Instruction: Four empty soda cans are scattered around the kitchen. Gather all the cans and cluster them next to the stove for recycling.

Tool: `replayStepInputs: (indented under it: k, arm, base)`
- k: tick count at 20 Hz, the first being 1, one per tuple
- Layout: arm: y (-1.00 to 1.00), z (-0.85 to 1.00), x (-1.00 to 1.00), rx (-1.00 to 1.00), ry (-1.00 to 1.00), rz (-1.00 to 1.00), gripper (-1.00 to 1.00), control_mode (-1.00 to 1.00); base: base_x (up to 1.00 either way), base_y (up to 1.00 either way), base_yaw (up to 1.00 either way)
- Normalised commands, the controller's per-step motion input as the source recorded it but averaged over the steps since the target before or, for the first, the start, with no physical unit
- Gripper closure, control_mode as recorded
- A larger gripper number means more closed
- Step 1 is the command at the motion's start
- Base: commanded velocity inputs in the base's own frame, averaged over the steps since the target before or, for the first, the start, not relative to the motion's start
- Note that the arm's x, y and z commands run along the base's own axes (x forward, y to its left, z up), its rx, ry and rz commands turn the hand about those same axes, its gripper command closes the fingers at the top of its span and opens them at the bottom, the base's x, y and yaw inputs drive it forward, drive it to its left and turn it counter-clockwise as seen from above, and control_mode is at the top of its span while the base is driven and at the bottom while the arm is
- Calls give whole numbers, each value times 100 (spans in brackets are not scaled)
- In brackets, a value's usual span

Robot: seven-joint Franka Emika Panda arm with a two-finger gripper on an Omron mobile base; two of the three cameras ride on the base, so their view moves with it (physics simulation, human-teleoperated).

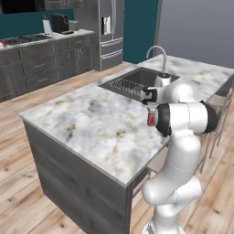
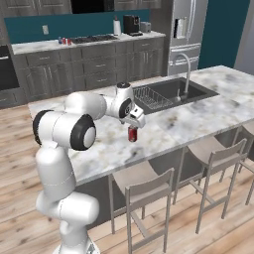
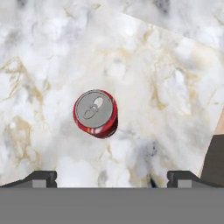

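Observation:
A red soda can (image 3: 95, 113) with a silver top stands upright on the island's marble counter (image 3: 39, 65). In the hand view I look straight down on it. My gripper (image 3: 112, 178) hangs above it, open wide, with nothing between its fingertips (image 3: 41, 178). From the right base view the gripper (image 2: 136, 122) sits just over the can (image 2: 132, 134), near the counter's front edge. In the left base view the can (image 1: 150, 119) peeks out beside my arm, under the gripper (image 1: 149, 108). The stove (image 2: 92, 38) is on the far back counter, with small cans (image 2: 63, 40) at its left side.
A sink (image 2: 171, 92) with a faucet (image 2: 187, 64) is set into the island to the right of the can. Stools (image 2: 144, 186) stand along the island's near side. A coffee machine (image 2: 130, 24) and fridge (image 2: 186, 30) are at the back.

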Motion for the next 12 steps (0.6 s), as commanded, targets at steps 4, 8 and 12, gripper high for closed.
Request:
replayStepInputs:
  k: [4,8,12]
  arm:
    - [0,-6,19,0,0,0,-100,-100]
    - [0,-5,20,0,0,0,-100,-100]
    - [-1,-5,21,0,0,0,-100,-100]
  base:
    - [0,0,0]
    - [0,0,0]
    - [0,0,0]
